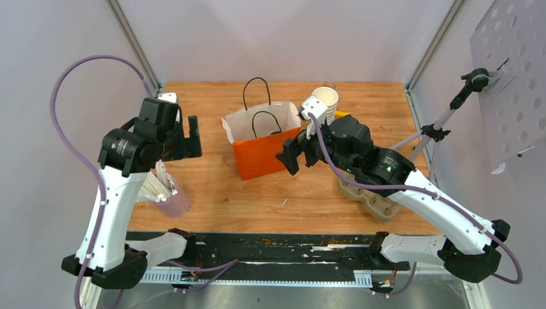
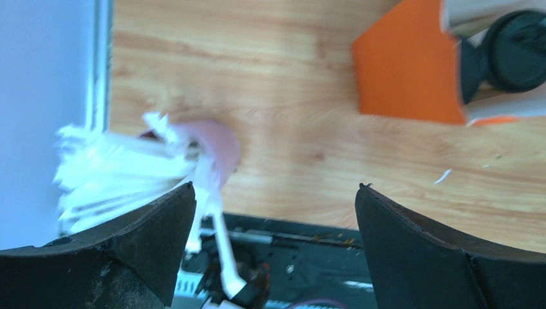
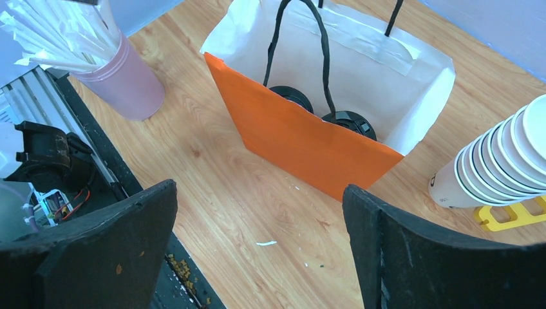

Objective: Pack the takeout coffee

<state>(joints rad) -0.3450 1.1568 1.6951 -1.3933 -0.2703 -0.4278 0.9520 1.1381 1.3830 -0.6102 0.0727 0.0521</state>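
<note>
- Takeout coffee cups (image 3: pixel 291 96): two, both inside the orange bag (image 3: pixel 302 145). From the right wrist view we see only their black lids, side by side behind the bag's orange front wall. The cup bodies are hidden.
- Left wrist view catches one black lid (image 2: pixel 521 48) through the bag's open top, at the frame's upper right corner.
- Bag stands upright at mid-table w/ its mouth open, white lining showing and black handles (image 3: pixel 302 38) arching over the lids.
- Left gripper (image 2: pixel 273 193): jaws wide apart, nothing btwn them. In the top view it hangs left of the bag, well apart from it, above the pink cup (image 2: pixel 212 145).
- Right gripper (image 3: pixel 259 187): jaws wide apart too, empty. In the top view it sits just beside the bag's right front corner. It doesn't touch the bag.
- Pink cup is full of white paper-wrapped sticks (image 3: pixel 58 35) and stands near the table's (image 1: pixel 212 103) front left edge.
- Stack of lidless white cups (image 3: pixel 496 161) is right of the bag, near it but apart. A yellow piece (image 3: pixel 508 215) lies at its base.
- Cardboard cup tray (image 1: pixel 373 199) is at the front right, partly under the right arm.
</note>
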